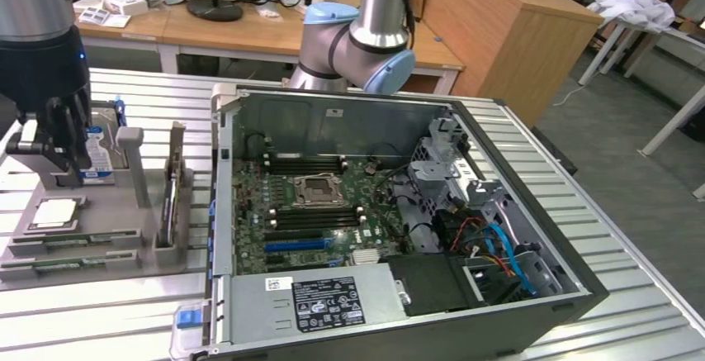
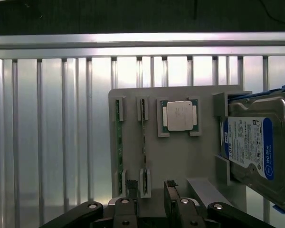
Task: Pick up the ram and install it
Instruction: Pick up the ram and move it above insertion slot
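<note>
green ram (image 2: pixel 143 137) edge-on, wrist view | jaws apart | exterior: motherboard (image 1: pixel 314 204)

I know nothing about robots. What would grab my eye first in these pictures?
The opened computer case in the middle of the exterior view, its green board and cables bare. At that view's left, a grey tray holds spare parts: a silver chip, a hard drive and two thin green memory sticks, with the robot's open hand hovering above them.

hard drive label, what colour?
The drive label is white and blue. It shows best in the wrist view.
</note>
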{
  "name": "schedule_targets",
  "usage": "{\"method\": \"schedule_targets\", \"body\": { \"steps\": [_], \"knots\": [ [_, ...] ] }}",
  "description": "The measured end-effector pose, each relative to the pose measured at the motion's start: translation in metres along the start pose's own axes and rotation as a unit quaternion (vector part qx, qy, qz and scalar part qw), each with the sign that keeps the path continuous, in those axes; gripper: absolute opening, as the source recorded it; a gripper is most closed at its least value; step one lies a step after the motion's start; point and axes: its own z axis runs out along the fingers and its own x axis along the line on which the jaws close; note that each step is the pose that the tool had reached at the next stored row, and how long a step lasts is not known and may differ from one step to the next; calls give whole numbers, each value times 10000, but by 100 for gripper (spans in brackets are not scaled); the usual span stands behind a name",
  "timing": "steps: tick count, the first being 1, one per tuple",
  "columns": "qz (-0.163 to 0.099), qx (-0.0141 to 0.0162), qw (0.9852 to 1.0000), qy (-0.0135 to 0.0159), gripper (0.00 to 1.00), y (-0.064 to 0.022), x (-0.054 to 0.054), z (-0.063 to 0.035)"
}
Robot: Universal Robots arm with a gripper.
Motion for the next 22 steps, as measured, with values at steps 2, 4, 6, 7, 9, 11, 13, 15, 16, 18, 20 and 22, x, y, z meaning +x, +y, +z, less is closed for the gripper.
{"method": "schedule_targets", "body": {
  "steps": [2, 4, 6, 7, 9, 11, 13, 15, 16, 18, 20, 22],
  "knots": [
    [0, 0, 10000, 0, 36, 0, 0, 20],
    [0, 0, 10000, 0, 36, 0, -1, 39],
    [0, 0, 10000, 0, 36, 0, -1, 56],
    [0, 0, 10000, 0, 36, 0, -1, 63],
    [0, 0, 10000, 0, 36, 0, -1, 79],
    [0, 0, 10000, 0, 36, 0, -1, 95],
    [0, 0, 10000, 0, 36, 0, -2, 110],
    [0, 0, 10000, 0, 36, -1, -2, 127],
    [0, 0, 10000, 0, 36, -1, -2, 135],
    [0, 0, 10000, 0, 36, 0, -2, 152],
    [0, -1, 10000, 0, 36, -1, -2, 168],
    [0, 0, 10000, 0, 36, 0, -3, 185]
  ]
}}
